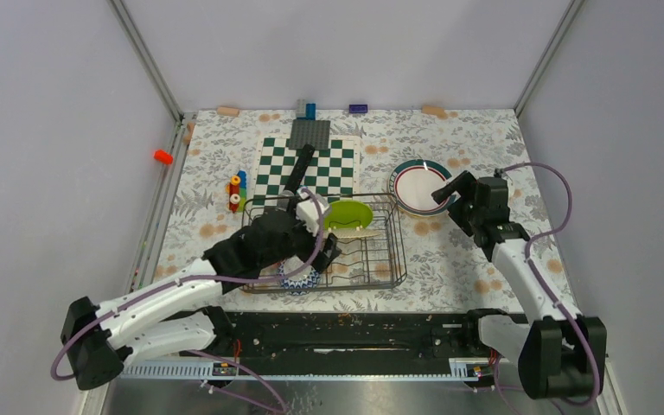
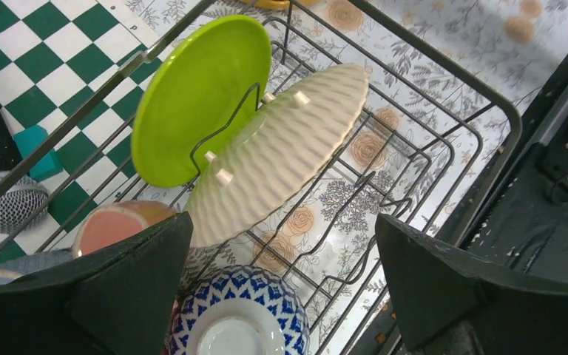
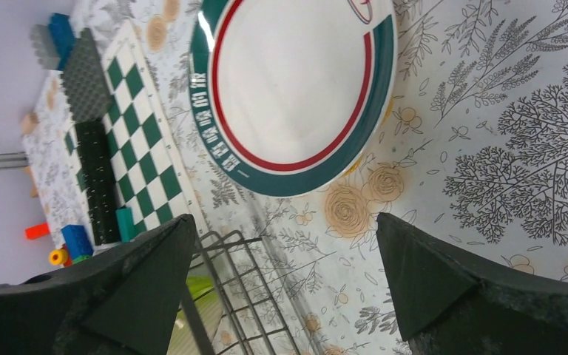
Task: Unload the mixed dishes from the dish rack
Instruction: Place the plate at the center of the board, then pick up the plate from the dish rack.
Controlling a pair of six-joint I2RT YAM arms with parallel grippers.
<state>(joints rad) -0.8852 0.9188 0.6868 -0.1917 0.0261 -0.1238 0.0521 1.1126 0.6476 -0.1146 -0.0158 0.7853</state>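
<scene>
- Right hand (image 3: 285, 222): jaws spread wide, nothing between them. It hangs over the floral counter (image 1: 450, 259), right of the dish rack (image 1: 395, 251).
- Teal-rimmed white plate (image 3: 296, 81): lies flat on the counter outside the rack, to its right and beyond its far corner. From overhead, the right hand's fingertips sit at the plate's right edge; contact cannot be confirmed.
- Left hand (image 2: 282, 237): released, fingers wide apart and gripping nothing. It hovers over the left part of the rack.
- Lime-green plate (image 2: 192, 96): stands on edge in the rack, leaning between the prongs at the far side.
- Cream ribbed plate (image 2: 288, 148): stands tilted in the rack just beside the green plate and overlaps it in the left wrist view.
- Blue-and-white patterned bowl (image 2: 240, 310): upside down in the rack, foot ring up, directly below the left hand.
- Pink mug (image 2: 115, 222): in the rack beside the bowl, partly hidden by the left finger.
- Green-and-white checkered board (image 1: 311, 169): flat on the counter beyond the rack; colourful toy blocks (image 1: 235, 190) sit at its left.
</scene>
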